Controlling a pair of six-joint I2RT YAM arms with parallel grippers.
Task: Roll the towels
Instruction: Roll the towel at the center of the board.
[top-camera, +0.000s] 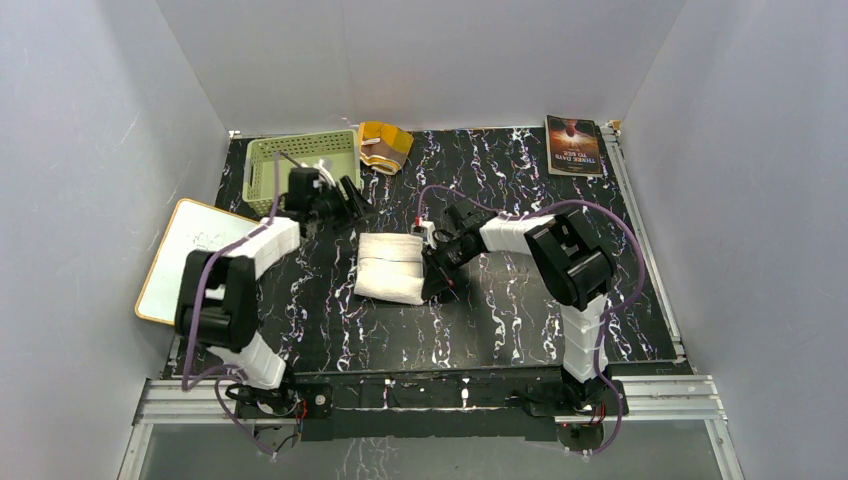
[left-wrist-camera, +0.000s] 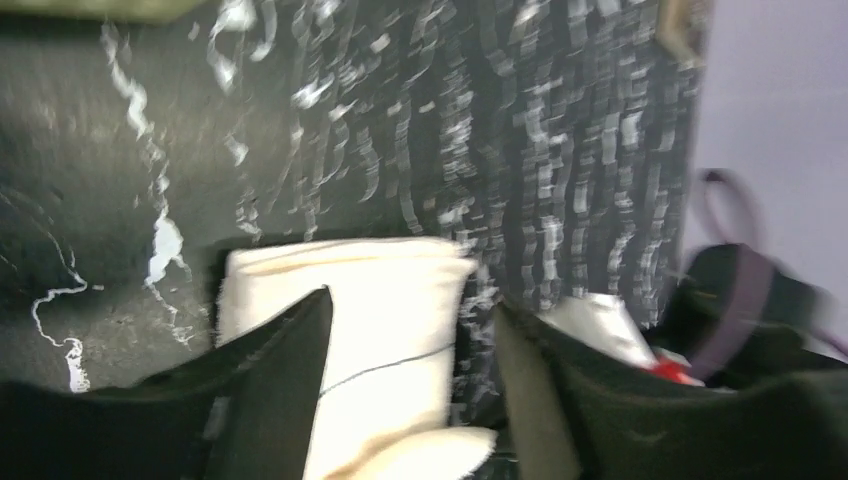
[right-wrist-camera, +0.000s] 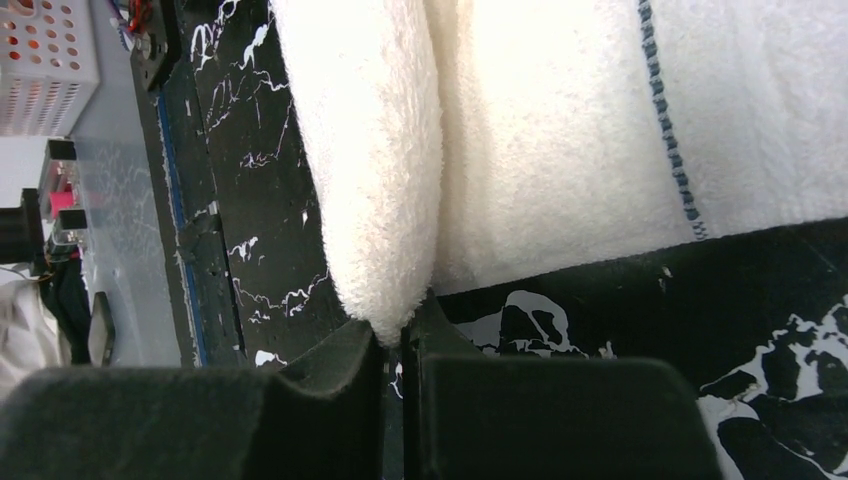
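Observation:
The white towel (top-camera: 390, 266) lies partly folded over in the middle of the black marbled table. My right gripper (top-camera: 436, 272) is at its right edge and is shut on a thick fold of it. In the right wrist view the jaws (right-wrist-camera: 398, 340) pinch the tip of that fold (right-wrist-camera: 385, 200). My left gripper (top-camera: 350, 200) is open and empty, held just behind the towel's far left corner. The blurred left wrist view shows the white towel (left-wrist-camera: 390, 320) below, between its spread fingers (left-wrist-camera: 275, 390). The brown and orange towel (top-camera: 385, 144) sits bunched at the back.
A green basket (top-camera: 300, 165) stands at the back left, close behind my left gripper. A white board with a tan edge (top-camera: 195, 258) leans at the table's left side. A dark book (top-camera: 573, 145) lies at the back right. Grey walls enclose the table.

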